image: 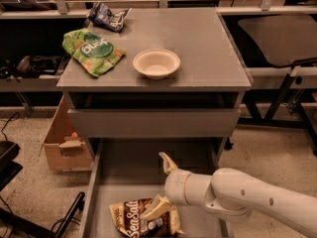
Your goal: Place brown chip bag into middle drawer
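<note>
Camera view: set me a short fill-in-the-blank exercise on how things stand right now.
The brown chip bag lies ____ the middle drawer. The gripper hangs over that drawer, close to the bag, its jaws ____. The white bowl on the cabinet top is ____.
Missing words: inside; open; empty.
</note>
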Controlling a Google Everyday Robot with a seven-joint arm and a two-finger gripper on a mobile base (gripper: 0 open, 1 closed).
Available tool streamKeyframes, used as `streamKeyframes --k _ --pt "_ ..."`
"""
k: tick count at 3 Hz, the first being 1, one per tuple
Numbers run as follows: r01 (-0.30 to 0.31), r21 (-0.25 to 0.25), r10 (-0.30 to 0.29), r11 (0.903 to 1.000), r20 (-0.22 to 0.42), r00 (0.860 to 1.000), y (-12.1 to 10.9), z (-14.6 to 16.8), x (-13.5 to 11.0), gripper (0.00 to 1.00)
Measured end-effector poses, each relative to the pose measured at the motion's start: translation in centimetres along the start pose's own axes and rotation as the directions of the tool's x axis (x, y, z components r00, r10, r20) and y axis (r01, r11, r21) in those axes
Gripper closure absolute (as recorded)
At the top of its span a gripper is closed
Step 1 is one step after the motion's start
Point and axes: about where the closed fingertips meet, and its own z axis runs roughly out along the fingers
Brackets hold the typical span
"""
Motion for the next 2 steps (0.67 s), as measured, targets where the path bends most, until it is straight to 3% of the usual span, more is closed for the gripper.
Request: streamKeyframes --k 1,2 --pt "0.016 -0.014 -0.016 0.9998 0.008 1.000 -0.8 -2.7 -2.8 0.00" --pt "0.108 -0.002 -0.108 0.9942 -0.024 0.994 -4.6 -8.4 -8.5 0.00"
